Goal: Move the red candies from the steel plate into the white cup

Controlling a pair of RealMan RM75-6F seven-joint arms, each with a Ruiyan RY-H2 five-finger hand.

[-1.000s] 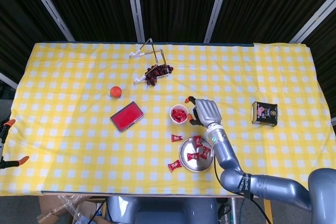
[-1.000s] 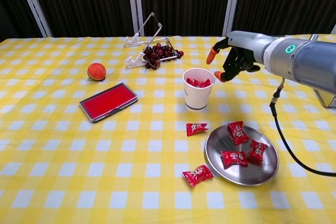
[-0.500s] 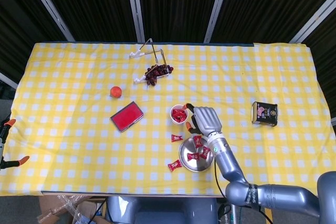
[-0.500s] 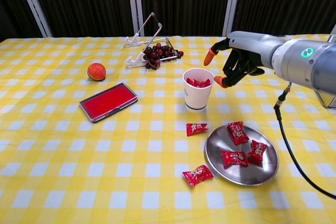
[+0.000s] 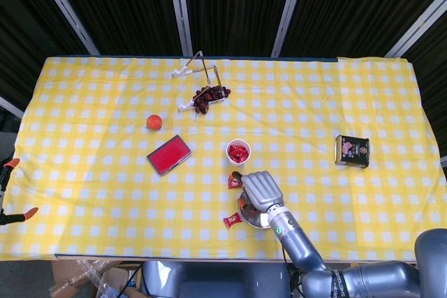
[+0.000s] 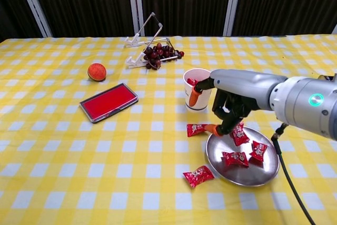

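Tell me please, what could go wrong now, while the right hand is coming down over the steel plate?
The right hand hangs low between the white cup and the steel plate, with a fingertip near the cup's wall, so a sideways move may tip the cup and spill its candies. Two candies, and, lie on the cloth off the plate, and may be left behind. A push on the plate's rim could slide the plate.

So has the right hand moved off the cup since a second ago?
Yes. The right hand has dropped from beside the white cup toward the steel plate, near the camera.
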